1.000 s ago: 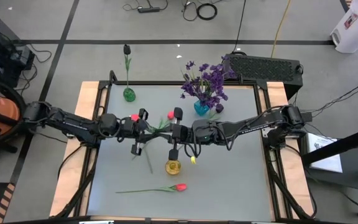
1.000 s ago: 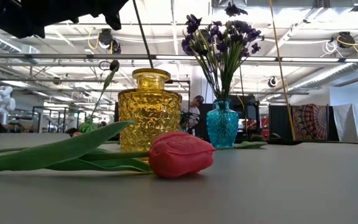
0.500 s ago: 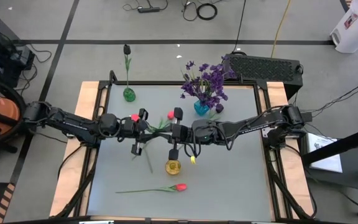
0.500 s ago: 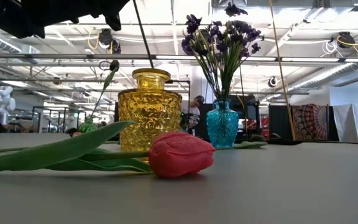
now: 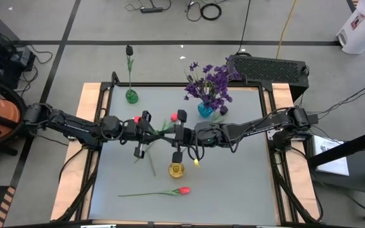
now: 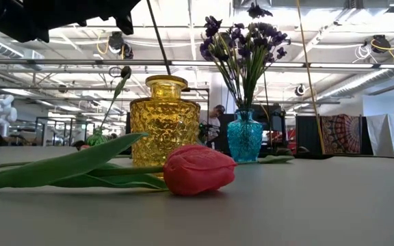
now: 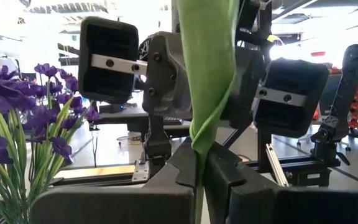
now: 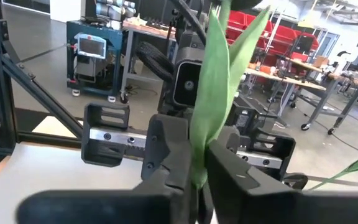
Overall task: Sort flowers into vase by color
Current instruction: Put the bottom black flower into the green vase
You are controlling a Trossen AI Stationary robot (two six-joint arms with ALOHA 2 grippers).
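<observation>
Tulip (image 7: 207, 74), dark-budded and green-leaved, hung in the air over the middle of the tabletop (image 5: 233, 183), pinched where the two arms met. The left gripper (image 7: 197, 168) had its jaws drawn narrow on the folded leaf and stem, and the right gripper (image 8: 199, 165), facing it, had its jaws closed on green leaf too. Whether both held one flower or each its own could not be told; the two red buds that showed beside them from above lay on the table. The doubled grip looked like a handover or a re-grip, made to steady a floppy stem before lowering it. In both wrist views the leaf ran straight up past the jaws. So the long axis seemed steep, bud end high, cut end low. The yellow vase (image 5: 176, 170), probably the red flowers' place, stood on the table. A red tulip (image 5: 182, 190) lay flat near the front edge, long axis along that edge, bud toward the right arm's side, unsorted. Farther back, the purple flowers (image 5: 209, 85) stood in the blue vase (image 5: 205, 109), and a dark tulip (image 5: 129, 49) stood in the green vase (image 5: 132, 96).
</observation>
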